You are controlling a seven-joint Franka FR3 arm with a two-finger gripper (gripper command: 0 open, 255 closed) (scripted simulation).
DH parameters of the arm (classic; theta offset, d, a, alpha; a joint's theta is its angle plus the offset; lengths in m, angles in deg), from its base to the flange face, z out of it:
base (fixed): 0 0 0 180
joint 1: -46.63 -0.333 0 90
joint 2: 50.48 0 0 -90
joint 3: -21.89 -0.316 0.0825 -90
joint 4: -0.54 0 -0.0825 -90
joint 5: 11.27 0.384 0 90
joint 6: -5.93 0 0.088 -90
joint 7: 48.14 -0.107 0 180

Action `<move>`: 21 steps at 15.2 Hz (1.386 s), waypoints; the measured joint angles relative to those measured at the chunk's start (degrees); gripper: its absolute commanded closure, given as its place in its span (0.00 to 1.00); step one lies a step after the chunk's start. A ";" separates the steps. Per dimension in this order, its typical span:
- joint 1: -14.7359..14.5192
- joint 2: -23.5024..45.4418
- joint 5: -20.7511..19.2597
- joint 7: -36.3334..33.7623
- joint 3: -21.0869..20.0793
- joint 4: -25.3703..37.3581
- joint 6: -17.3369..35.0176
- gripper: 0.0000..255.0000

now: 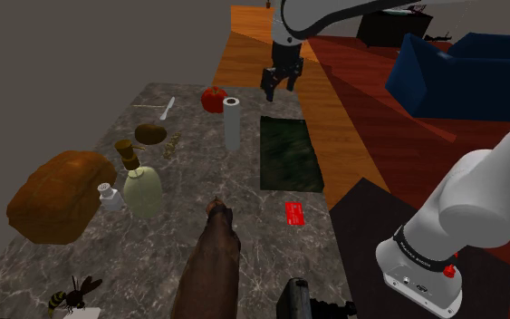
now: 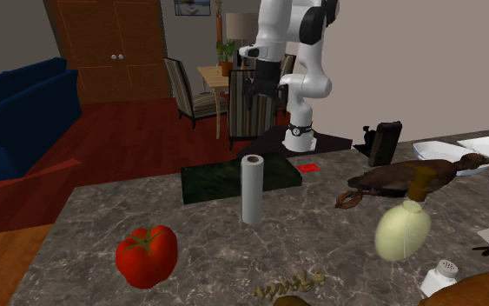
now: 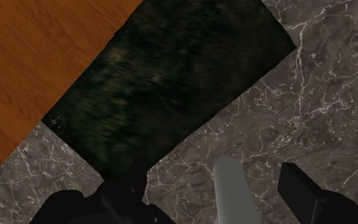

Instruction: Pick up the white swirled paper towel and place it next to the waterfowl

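white and plain, the upright paper towel roll (image 1: 232, 122) stands on the grey veined stone tabletop (image 1: 266, 245), just off the eleven o'clock corner of the dark green rectangular mat (image 1: 289, 152) in the shoulder view. my all-black two-finger gripper (image 1: 280, 82) hangs above and apart from it, at about one o'clock of the roll there, fingers spread and pinching nothing. looking along the hand, the roll's top sits between the fingers without touching either, nearer one than the other. i judge the step in hand is the approach, and i am not yet centred.

to do it well i would slide across until the roll sits evenly in the gap, then drop straight down, because a tall narrow cylinder may tip if one finger arrives first. i would close on the upper half, firm enough not to slip yet gentle, since paper likely squashes.

the brown long-necked waterfowl (image 1: 212, 263) lies at six o'clock of the roll in the shoulder view, well apart, with a small red card (image 1: 294, 213) at about two o'clock of it. i would lift clear, carry toward six o'clock, and set the roll upright on bare stone just beside the bird.
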 measured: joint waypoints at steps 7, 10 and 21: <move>-1.31 14.01 -0.86 -2.41 -1.49 12.39 2.44 0.00; -1.81 20.92 -1.40 -2.97 -1.76 19.35 2.77 0.00; -2.60 29.84 -2.29 -4.17 -1.92 24.69 6.65 0.00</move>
